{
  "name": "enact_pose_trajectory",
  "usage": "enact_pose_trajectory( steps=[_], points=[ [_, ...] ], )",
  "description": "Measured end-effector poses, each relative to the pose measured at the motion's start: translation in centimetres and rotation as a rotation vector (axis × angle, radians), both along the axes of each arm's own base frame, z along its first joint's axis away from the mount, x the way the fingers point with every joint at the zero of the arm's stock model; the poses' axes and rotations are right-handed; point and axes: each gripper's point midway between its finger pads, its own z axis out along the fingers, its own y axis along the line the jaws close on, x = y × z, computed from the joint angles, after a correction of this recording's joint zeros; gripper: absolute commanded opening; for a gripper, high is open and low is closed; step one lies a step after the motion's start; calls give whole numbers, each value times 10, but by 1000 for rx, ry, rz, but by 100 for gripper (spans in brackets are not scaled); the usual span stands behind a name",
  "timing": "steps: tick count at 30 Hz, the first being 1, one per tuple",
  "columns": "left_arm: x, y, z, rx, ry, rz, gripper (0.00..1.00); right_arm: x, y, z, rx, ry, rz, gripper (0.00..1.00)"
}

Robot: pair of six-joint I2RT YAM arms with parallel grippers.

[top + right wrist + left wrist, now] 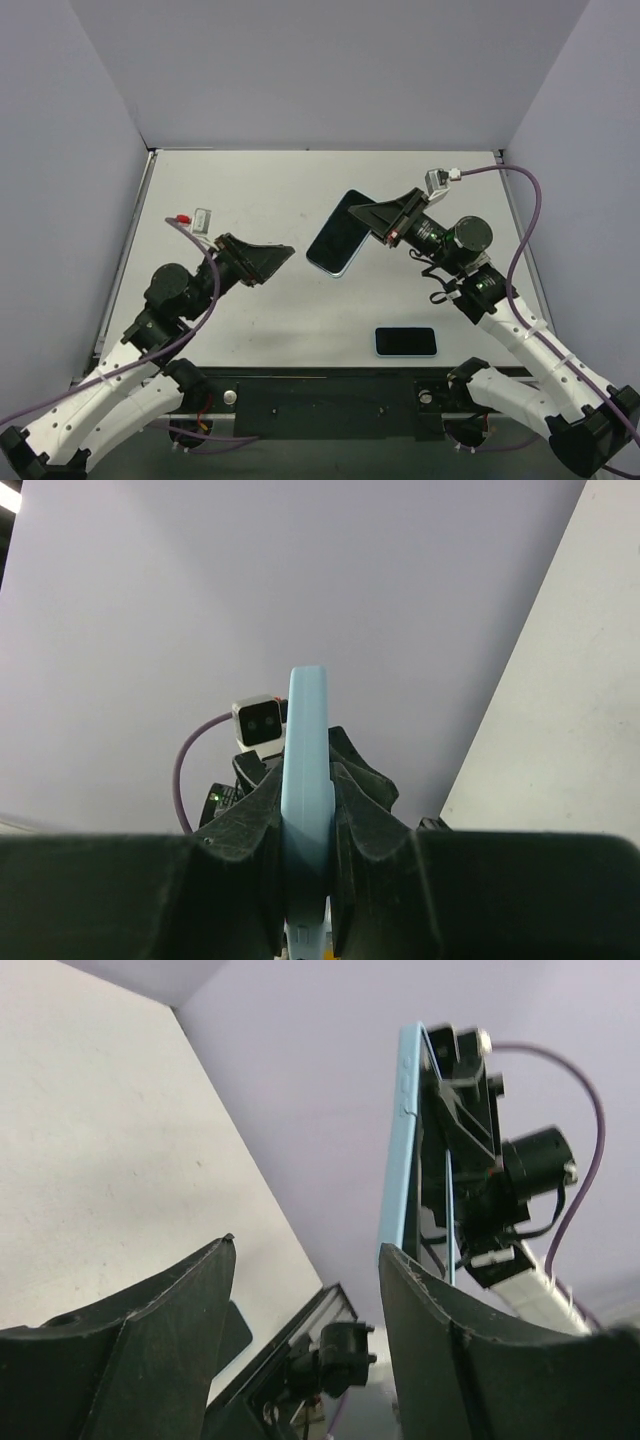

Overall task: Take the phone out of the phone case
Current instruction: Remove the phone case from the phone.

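Note:
My right gripper (pixel 372 218) is shut on one end of a light-blue phone case (pixel 335 243) and holds it in the air above the middle of the table, its dark face showing. In the right wrist view the case (pixel 307 730) stands edge-on, clamped between both fingers (pixel 365 800). A dark phone-shaped slab (pixel 406 341) lies flat near the front edge; I cannot tell whether the held case has a phone in it. My left gripper (pixel 288 253) is open and empty, just left of the case. In the left wrist view the case (pixel 402 1140) shows edge-on beyond the open gripper (pixel 305 1250).
The white table (pixel 250 190) is walled by grey panels at the back and sides. A black mounting rail (pixel 330 395) runs along the near edge between the arm bases. Purple cables (pixel 520 230) loop off both wrists.

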Motion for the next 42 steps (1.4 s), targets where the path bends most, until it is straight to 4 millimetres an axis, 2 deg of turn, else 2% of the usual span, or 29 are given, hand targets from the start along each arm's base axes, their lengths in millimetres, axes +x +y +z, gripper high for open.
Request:
enact_pose_trajectory(
  steps=[3,6,9,12,16,20,25,28,31,35,42],
  points=[
    [0,28,-5,-59,-1,121,76,-5,-8,3,-17,-15,-17,0],
    [0,52,2,-155,-20,221,75,-10,-18,14,-8,-54,-45,0],
    [1,58,14,-246,-55,241,76,-8,-24,21,3,-69,-85,0],
    [1,44,19,-316,-85,170,78,3,-28,22,14,-64,-139,0],
    [3,2,20,-335,-83,-15,74,23,-30,24,45,-61,-211,0],
    [3,-29,17,-330,-61,-164,75,42,-27,15,44,-41,-262,0],
    [-9,-37,32,-374,-99,-263,70,53,-14,1,24,-11,-276,0],
    [-10,-39,37,-390,-109,-284,60,55,-14,5,30,-21,-296,0],
    [-9,-41,39,-401,-112,-297,58,54,-14,14,44,-45,-304,0],
    [-9,-43,42,-424,-109,-314,57,54,-16,22,58,-62,-316,0],
    [-6,-48,40,-435,-83,-331,62,54,-16,24,60,-72,-326,0]
  ],
)
